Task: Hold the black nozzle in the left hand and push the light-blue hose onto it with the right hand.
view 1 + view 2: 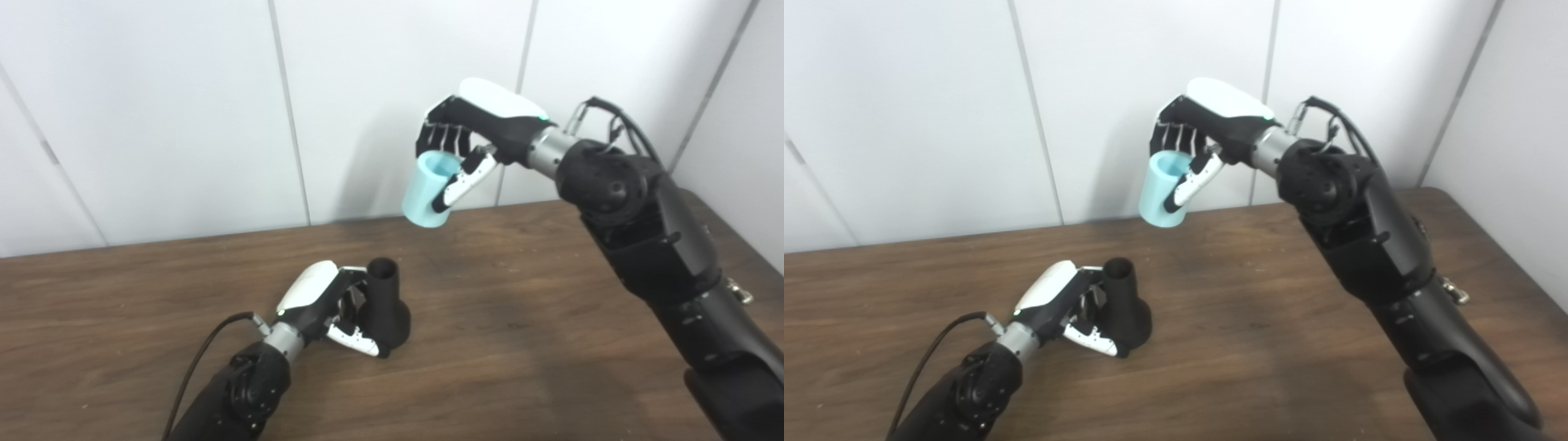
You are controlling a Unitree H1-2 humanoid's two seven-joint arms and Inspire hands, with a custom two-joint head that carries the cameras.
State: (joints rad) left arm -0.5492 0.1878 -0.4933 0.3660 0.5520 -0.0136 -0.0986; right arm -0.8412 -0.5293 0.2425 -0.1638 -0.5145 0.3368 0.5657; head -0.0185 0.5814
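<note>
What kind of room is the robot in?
Probably a lab or test room, though I can't be sure. There's just a bare wooden table against plain white wall panels, and the robot's hands hold only practice parts: a black nozzle and a light-blue hose.

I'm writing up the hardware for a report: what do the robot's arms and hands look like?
Both arms are black, with silver metal wrist rings. Left hand and right hand: white backs, black palms, black-and-white thumbs. Black cables loop near each wrist.
</note>
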